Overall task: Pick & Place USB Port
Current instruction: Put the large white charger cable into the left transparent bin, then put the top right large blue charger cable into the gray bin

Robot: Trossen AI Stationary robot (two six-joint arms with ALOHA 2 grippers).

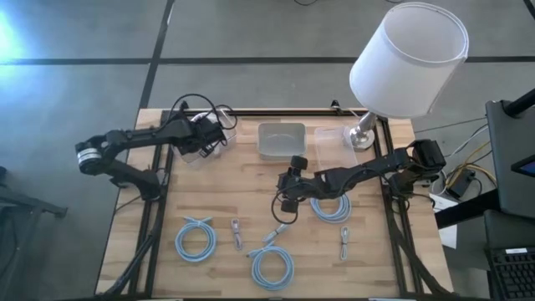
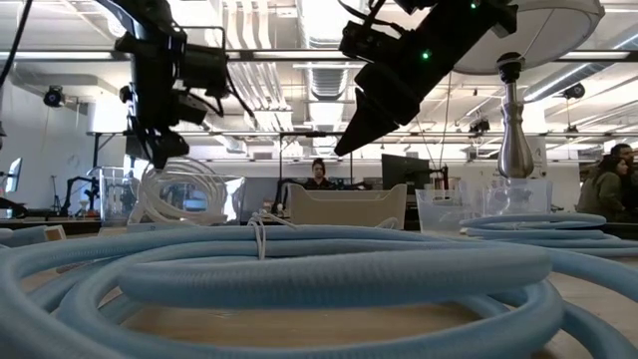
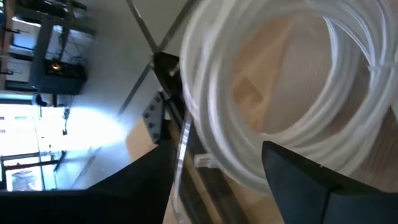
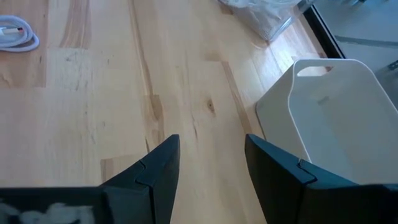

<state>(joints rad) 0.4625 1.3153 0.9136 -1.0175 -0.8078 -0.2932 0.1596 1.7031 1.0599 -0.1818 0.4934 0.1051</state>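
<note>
Wooden table [image 1: 251, 188], three blue cable coils [image 1: 196, 240], three loose short cables [image 1: 236, 232], white cable [image 1: 203, 136] in clear bin under left gripper [image 1: 211, 132], fingers spread, right gripper [image 1: 286, 203] mid-table, fingers apart, empty, grey tray [image 1: 281, 140], lamp [image 1: 407, 63].

The high view looks straight down on the whole wooden table [image 1: 251, 201] from far above. The low view sits at table height, very near a blue cable coil [image 2: 299, 269], facing the room behind. The left wrist view is close above a white cable coil [image 3: 261, 112]. The right wrist view looks down at the table and a white tray [image 4: 336, 118], which the high view also shows.
</note>
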